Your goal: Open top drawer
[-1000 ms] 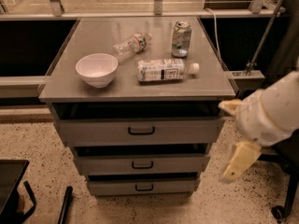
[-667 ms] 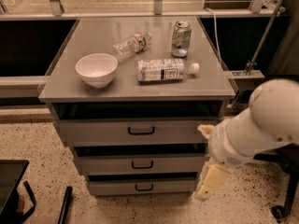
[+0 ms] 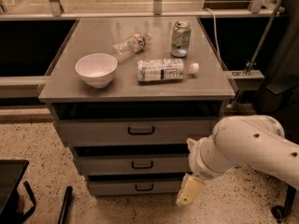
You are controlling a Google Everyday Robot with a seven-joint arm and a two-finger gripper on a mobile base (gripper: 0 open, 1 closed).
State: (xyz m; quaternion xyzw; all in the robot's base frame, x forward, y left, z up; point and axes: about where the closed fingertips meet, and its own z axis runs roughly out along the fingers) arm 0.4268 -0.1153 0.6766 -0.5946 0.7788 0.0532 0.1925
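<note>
Nothing legible on the white bottle [image 3: 161,70] or the can [image 3: 180,38] (gripper [image 3: 188,185] hangs low at right).

The white arm [image 3: 254,143] comes in from the lower right of the frame, angled downward, with its gripper [image 3: 189,192] pointing down near the bottom edge.

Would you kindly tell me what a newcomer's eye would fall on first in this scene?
The big white robot arm at lower right dominates. Its gripper hangs low by the right end of the bottom drawer, well below the top drawer and its black handle. Next comes the grey cabinet top, bearing a white bowl, a labelled bottle on its side, a clear crumpled bottle and an upright drink can.
</note>
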